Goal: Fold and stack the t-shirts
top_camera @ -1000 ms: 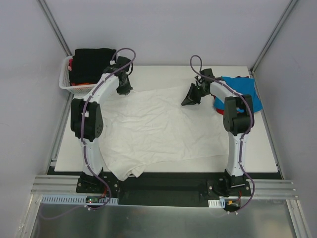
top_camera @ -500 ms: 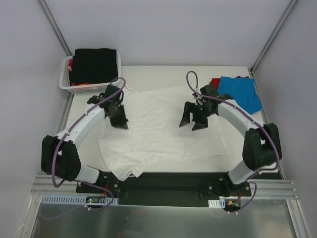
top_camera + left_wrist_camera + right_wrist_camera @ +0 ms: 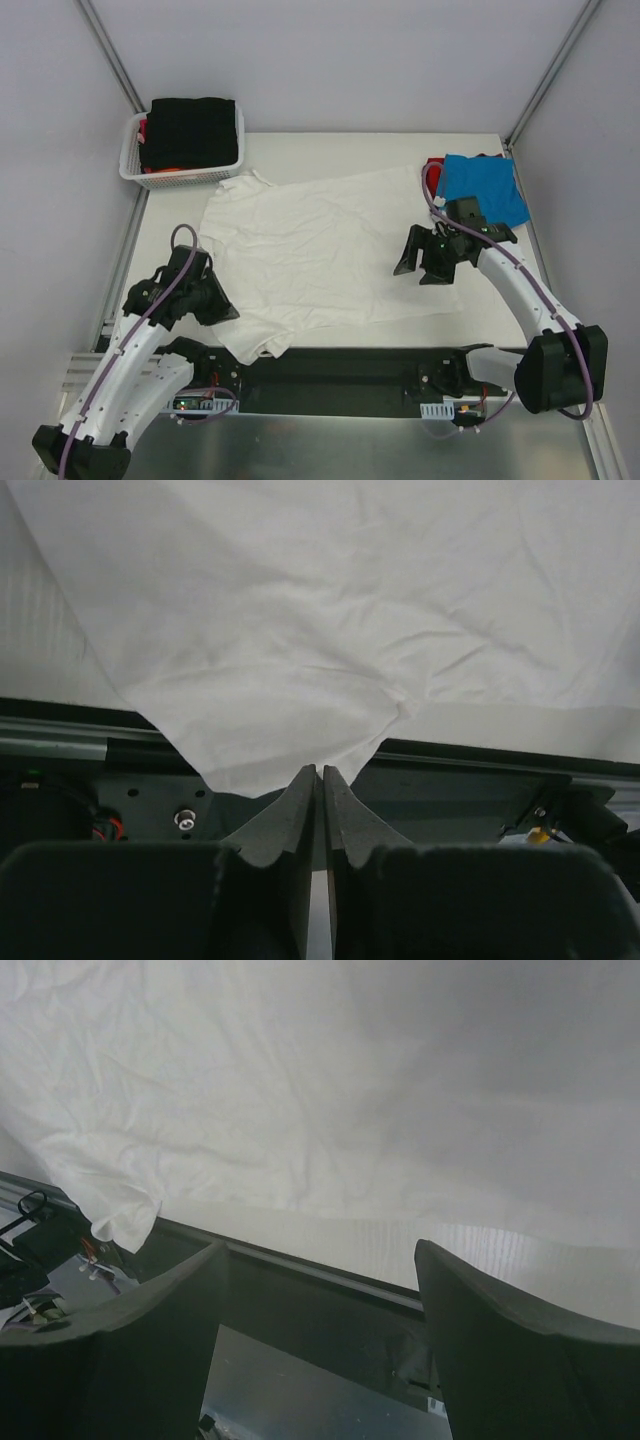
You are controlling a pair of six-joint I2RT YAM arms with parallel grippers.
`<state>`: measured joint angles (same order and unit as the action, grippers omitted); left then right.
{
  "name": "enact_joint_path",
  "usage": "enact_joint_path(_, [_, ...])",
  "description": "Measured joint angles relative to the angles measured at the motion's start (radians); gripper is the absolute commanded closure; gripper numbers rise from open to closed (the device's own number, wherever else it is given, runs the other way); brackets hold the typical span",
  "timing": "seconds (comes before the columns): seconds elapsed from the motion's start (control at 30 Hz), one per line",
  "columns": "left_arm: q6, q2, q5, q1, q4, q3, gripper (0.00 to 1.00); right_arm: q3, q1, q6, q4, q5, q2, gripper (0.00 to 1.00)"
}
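White tee laid out flat, one arm on each side of it

The big white t-shirt point(image 3: 320, 250) is spread across the middle of the table point(image 3: 330, 148), pretty wrinkly, with its near-left sleeve hanging over the table's near edge. The left gripper point(image 3: 222, 312) sits low at the near-left edge, right at the shirt's left side. Its jaws are pressed together, tips right at the hem in the wrist view, and I honestly can't tell if any cloth is pinched in there. The right gripper point(image 3: 420, 262) hovers over the right part of the shirt with its jaws spread wide and nothing in them. The blue t-shirt point(image 3: 485, 185) lies in the far-right corner on top of a red one point(image 3: 433, 168). The black t-shirt point(image 3: 190, 130) sits folded in the white basket point(image 3: 130, 172) just off the far-left corner.
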<state>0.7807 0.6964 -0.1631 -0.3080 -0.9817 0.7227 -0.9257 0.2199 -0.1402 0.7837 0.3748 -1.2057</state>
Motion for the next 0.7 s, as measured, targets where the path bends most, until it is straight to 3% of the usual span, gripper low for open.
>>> enact_joint_path(0.17, [0.072,-0.035,-0.064,0.0,-0.058,-0.116,0.91,0.008,0.0,0.011,0.011,0.023,0.0,0.22])
enact_joint_path(0.4, [0.06,0.177,-0.111,0.0,-0.068,-0.116,0.94,0.024,0.001,0.058,0.047,0.033,0.039,0.22])
enact_joint_path(0.7, [0.037,0.407,0.092,0.0,-0.151,0.053,0.94,0.047,0.001,0.076,0.09,0.033,0.126,0.22])
